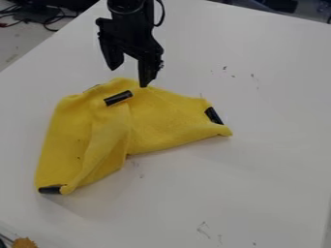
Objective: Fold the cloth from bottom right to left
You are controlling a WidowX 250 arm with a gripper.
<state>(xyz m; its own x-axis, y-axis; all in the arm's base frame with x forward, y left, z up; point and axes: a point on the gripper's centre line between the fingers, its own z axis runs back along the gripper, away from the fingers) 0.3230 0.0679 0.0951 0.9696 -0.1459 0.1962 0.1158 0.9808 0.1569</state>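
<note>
Yellow cloth [161,121], one piece, lies rumpled on the one white table [259,179] under my gripper [130,76], a bit left of the middle of my view. I count three black strips on it: one [118,98] near its top edge, just below the gripper, one [214,116] by the corner at the right, and one [50,189] at the bottom-left corner. One long raised fold [107,145] runs from near the top strip down toward that bottom-left corner, and the lower edge bends inward once, between the two lobes. Two small dark specks sit on the left lobe.

I have one black arm [126,6] coming in from the top edge, its two fingers spread apart with nothing between them. One fingertip hangs right at the cloth's top edge; whether it touches, I cannot tell. The other is a little higher and to the left.

Several dark marks [203,230] dot the table. Beyond its upper-left edge lie cables [52,20], too tangled for me to count. One orange-brown thing [24,242] shows at the bottom-left corner.
</note>
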